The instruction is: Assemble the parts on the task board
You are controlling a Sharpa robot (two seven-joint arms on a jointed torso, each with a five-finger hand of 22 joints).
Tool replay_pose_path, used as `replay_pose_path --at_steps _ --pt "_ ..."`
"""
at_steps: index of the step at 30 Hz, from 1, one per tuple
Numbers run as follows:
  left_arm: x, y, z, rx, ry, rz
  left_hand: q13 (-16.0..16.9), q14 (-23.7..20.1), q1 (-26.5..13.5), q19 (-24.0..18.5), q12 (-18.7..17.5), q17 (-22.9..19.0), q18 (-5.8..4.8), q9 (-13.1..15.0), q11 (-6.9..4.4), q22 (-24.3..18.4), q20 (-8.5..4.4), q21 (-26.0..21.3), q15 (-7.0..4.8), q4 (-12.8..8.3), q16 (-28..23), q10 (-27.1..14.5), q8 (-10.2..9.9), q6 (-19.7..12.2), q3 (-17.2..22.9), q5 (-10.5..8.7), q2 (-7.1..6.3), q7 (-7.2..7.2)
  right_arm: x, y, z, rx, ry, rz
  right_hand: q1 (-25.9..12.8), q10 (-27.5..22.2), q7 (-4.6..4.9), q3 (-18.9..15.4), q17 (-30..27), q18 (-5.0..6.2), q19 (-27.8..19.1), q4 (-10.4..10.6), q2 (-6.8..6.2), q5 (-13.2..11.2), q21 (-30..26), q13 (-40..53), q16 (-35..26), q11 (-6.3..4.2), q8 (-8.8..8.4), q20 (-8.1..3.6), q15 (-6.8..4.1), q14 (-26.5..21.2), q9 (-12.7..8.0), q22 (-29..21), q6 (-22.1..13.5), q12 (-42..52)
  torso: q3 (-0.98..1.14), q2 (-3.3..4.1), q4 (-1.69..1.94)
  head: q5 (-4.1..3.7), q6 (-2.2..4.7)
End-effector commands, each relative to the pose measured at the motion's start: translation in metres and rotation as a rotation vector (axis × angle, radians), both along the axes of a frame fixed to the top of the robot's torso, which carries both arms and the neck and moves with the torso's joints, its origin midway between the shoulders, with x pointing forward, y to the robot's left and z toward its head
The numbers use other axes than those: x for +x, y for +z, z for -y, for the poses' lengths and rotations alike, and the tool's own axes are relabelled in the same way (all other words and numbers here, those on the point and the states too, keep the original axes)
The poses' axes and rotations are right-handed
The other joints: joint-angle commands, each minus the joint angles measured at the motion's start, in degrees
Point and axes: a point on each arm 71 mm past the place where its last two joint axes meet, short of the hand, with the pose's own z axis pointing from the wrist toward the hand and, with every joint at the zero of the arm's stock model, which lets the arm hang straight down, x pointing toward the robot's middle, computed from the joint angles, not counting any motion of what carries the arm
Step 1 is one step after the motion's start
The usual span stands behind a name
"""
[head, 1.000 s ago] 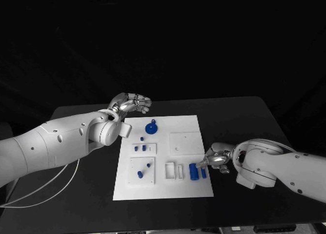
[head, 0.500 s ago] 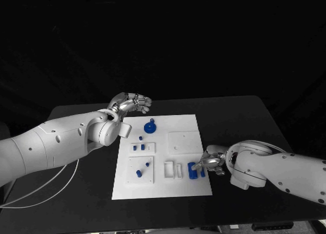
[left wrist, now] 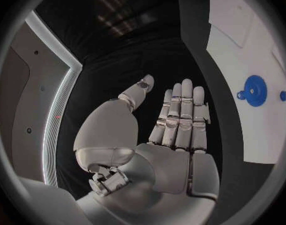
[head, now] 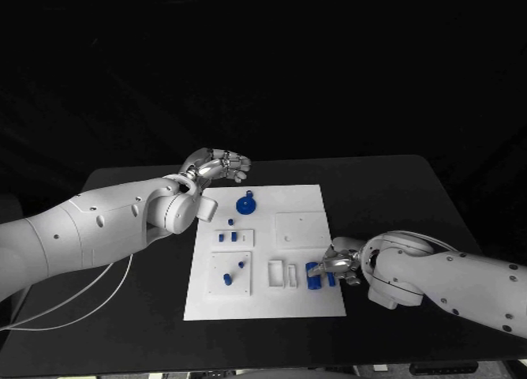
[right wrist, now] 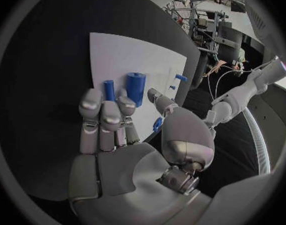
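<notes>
The right hand (head: pixel 341 262), far nearer than the idle, empty left hand (head: pixel 222 164) beyond the task board (head: pixel 297 304), holds nothing, its loosely open fingers (right wrist: pixel 108 116) just short of two blue parts (right wrist: pixel 135 87) lying flat directly past the fingertips.

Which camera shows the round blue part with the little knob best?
The left wrist view: there the round blue disc-shaped part lies unobstructed on the white task board. The head view shows it smaller, near the left hand. I cannot pick it out in the right wrist view.
</notes>
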Motion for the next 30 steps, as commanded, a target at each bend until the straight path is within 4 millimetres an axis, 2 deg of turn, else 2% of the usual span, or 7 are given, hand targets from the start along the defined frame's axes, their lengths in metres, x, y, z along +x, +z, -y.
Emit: replay_pose_path --at_steps 1,8,17,20,25,30 --pt "-0.001 0.001 0.003 -0.015 -0.019 0.004 0.0 0.1 -0.7 0.2 0.1 0.1 0.98 -0.1 0.1 0.1 0.13 -0.3 0.15 0.0 -0.2 -0.4 0.2 -0.4 -0.3 -0.22 -0.03 0.03 0.0 -0.003 -0.003 -0.015 0.005 0.031 -0.2 0.5 0.51 0.4 0.1 3.94 0.1 0.0 0.08 -0.3 0.4 0.1 0.2 0.14 -0.32 -0.35 0.0 -0.1 0.1 1.1 0.6 0.0 -0.05 0.0 0.02 0.13 -0.04" --pt "0.0 0.001 0.003 -0.013 -0.015 0.004 -0.1 0.1 -0.7 0.1 0.1 0.1 0.99 -0.1 0.1 0.1 0.14 -0.3 0.17 0.0 -0.2 -0.4 0.2 -0.4 -0.3 -0.22 -0.07 0.04 -0.001 -0.012 -0.014 -0.02 0.015 0.04 -0.1 0.4 0.56 0.6 0.2 3.94 0.1 -0.4 -0.08 -0.4 0.5 0.1 0.1 0.18 -0.53 -0.4 0.03 -0.1 0.1 1.0 0.5 -0.1 -0.08 -0.03 -0.04 0.18 -0.04" --pt "0.0 0.001 0.006 -0.015 -0.02 0.003 -0.1 0.0 -0.7 0.1 0.1 0.2 1.0 -0.1 0.11 0.1 0.15 -0.4 0.19 0.0 -0.3 -0.5 0.2 -0.4 -0.3 -0.22 -0.07 0.04 -0.002 -0.022 -0.027 -0.015 0.023 0.03 0.0 0.4 0.58 0.9 0.3 3.94 0.2 -0.7 0.19 -0.7 0.6 0.2 0.0 0.2 -0.65 -0.47 0.05 -0.1 0.2 0.9 0.5 -0.1 -0.13 0.01 0.07 0.2 -0.08" --pt "0.0 0.001 0.005 -0.014 -0.018 0.003 -0.1 0.0 -0.7 0.1 0.1 0.2 1.01 -0.1 0.11 0.1 0.16 -0.4 0.19 0.0 -0.3 -0.5 0.2 -0.4 -0.3 -0.22 -0.07 0.04 -0.003 -0.023 -0.029 -0.01 0.027 0.022 0.1 0.5 0.59 1.0 0.3 3.94 0.2 -1.0 0.31 -0.7 0.6 0.3 -0.1 0.21 -0.7 -0.5 0.06 0.0 0.3 0.9 0.5 -0.1 -0.13 -0.02 -0.04 0.39 -0.01" --pt "0.0 0.001 0.006 -0.015 -0.019 0.003 -0.1 0.0 -0.7 0.1 0.1 0.2 1.01 -0.1 0.12 0.2 0.17 -0.4 0.2 0.0 -0.4 -0.5 0.2 -0.5 -0.3 -0.22 -0.06 0.04 -0.005 -0.023 -0.031 0.003 0.023 0.002 0.3 0.5 0.57 1.2 0.4 3.94 0.2 -1.4 0.47 -0.5 0.7 0.3 -0.1 0.19 -0.73 -0.52 0.05 0.0 0.4 0.9 0.6 -0.2 -0.24 -0.01 0.0 0.43 -0.12" --pt "0.0 0.001 0.006 -0.015 -0.02 0.002 -0.1 -0.1 -0.6 0.1 0.1 0.2 1.02 -0.1 0.12 0.2 0.17 -0.4 0.21 0.0 -0.4 -0.5 0.2 -0.5 -0.3 -0.22 -0.05 0.04 -0.007 -0.024 -0.034 0.018 0.018 -0.017 0.4 0.5 0.58 1.4 0.5 3.94 0.2 -2.1 0.49 -0.2 0.8 0.4 -0.2 0.2 -0.84 -0.52 0.06 0.1 0.5 0.8 0.7 -0.2 -0.19 -0.02 -0.02 0.56 -0.21"
